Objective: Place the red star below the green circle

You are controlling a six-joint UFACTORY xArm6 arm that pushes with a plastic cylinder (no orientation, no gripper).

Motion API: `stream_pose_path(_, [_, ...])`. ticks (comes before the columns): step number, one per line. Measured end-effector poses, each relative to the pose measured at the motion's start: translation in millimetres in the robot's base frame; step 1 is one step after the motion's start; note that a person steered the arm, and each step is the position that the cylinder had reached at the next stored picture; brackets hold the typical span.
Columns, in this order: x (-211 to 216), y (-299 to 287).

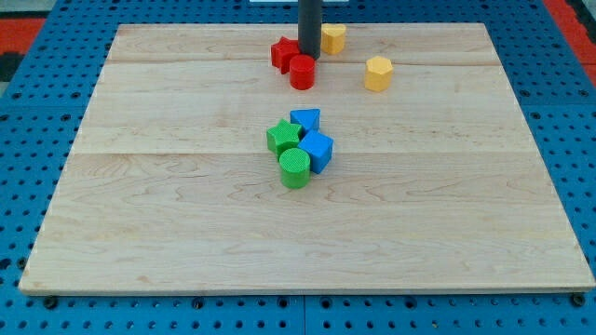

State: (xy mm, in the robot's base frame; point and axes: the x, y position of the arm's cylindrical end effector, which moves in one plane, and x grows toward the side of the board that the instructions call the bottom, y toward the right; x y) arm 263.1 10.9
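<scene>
My tip (309, 56) sits near the view's top, planted between the red blocks and a yellow one; this end effector is a plain rod with nothing to open or close, so it grips nothing and only pushes. Right against its left side is the red star (282, 52), partly hidden behind the rod, and just below the tip stands the red cylinder (302, 72), touching or nearly touching the star. To the tip's right, a yellow block (332, 38), and further right and lower, a yellow hexagon (378, 73). Down at the middle of the counter (140, 214) there's a tight cluster: green star (283, 137), blue triangle-like block (305, 120), blue cube (317, 151), and at its lower edge the green circle (294, 168). So the job looks barely begun: the red star is well apart from its goal, above the cluster, and it has to travel round those blocks to the bare wood beneath the green circle
</scene>
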Motion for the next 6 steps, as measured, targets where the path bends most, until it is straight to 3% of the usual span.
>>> stream_pose_path(1, [-34, -25])
stream_pose_path(2, [-9, -78])
stream_pose_path(3, [55, -98])
stream_pose_path(4, [44, -101])
stream_pose_path(6, [126, -140])
